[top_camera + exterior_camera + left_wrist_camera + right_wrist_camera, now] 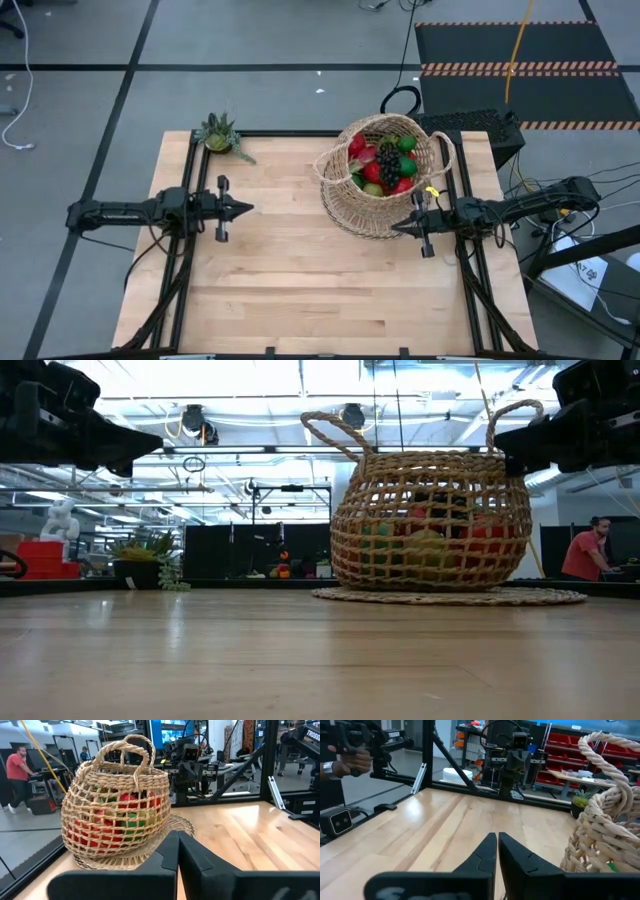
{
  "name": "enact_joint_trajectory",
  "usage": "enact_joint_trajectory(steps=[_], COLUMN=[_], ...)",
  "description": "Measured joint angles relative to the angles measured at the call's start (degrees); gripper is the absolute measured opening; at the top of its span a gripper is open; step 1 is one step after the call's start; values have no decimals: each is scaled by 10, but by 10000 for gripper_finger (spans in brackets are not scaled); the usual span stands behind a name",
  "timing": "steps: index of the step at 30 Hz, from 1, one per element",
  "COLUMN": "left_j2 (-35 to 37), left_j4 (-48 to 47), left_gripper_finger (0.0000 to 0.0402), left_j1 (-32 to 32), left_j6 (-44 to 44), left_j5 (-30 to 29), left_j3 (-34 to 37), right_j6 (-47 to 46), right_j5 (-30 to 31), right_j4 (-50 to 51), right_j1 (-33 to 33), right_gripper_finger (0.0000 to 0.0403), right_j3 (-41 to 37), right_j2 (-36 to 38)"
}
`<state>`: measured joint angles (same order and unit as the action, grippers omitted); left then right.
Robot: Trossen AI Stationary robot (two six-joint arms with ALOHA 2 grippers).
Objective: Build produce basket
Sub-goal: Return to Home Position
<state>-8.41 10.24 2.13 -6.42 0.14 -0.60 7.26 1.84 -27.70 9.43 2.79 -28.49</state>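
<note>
Scanning the high view: I log the basket [343,200] on the far right part of the tabletop [300,285], on a round woven mat [362,226].
Produce: the produce [385,165] is piled inside the basket, with red, green and dark purple pieces showing at the mouth.
Left gripper: the left gripper [246,208] hangs over the left half of the tabletop, pointing toward the middle, well apart from the basket.
Right gripper: the right gripper [398,228] is at the right side, with its tip just beside the basket's near wall.
Potted plant: a potted plant [220,135] is at the far left corner.
Low view, basket: the basket [430,510] stands upright on its mat [450,597], both loop handles up. I see red and green produce [480,540] through the weave.
Low view, grippers: the left gripper [150,445] and the right gripper [505,460] are both raised off the tabletop.
Low view, room: a person [585,550] is beyond the table at the right.
Left wrist view: the left gripper [178,835] has its fingers pressed together and holds nothing. The basket [100,835] is ahead of it.
Right wrist view: the right gripper [497,837] also has its fingers pressed together and holds nothing. The basket [605,820] is close alongside it.
Right wrist view, room: a person's hand [347,762] grips a dark object beyond the table.
</note>
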Motion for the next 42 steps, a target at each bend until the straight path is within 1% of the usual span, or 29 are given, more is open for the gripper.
enact_joint_trajectory(steps=[10, 17, 21, 27, 36, 39, 42], left_j2=[82, 83, 80, 80, 80, 79, 79], left_j4=[-94, -96, -97, -96, -96, -95, -91], left_gripper_finger=[2, 3, 14, 18, 19, 19, 19], left_j1=[0, 0, 0, 0, 0, 0, 0], left_j6=[1, -14, -22, -45, -22, -24, -24], left_j5=[0, -1, -1, -2, -2, -2, -3], left_j3=[-1, -1, -1, -1, -1, -1, 0], right_j6=[15, 25, 40, 44, 44, 43, 35], right_j5=[12, 9, -5, -5, -6, -5, -3], right_j4=[-1, 31, 49, 113, 219, 236, 223], right_j1=[0, 0, 0, 0, 0, 0, 0], right_gripper_finger=[11, 11, 11, 11, 11, 11, 11], right_j3=[0, 0, 0, 0, 0, 0, -14], right_j2=[23, 61, 95, 159, 284, 283, 284])
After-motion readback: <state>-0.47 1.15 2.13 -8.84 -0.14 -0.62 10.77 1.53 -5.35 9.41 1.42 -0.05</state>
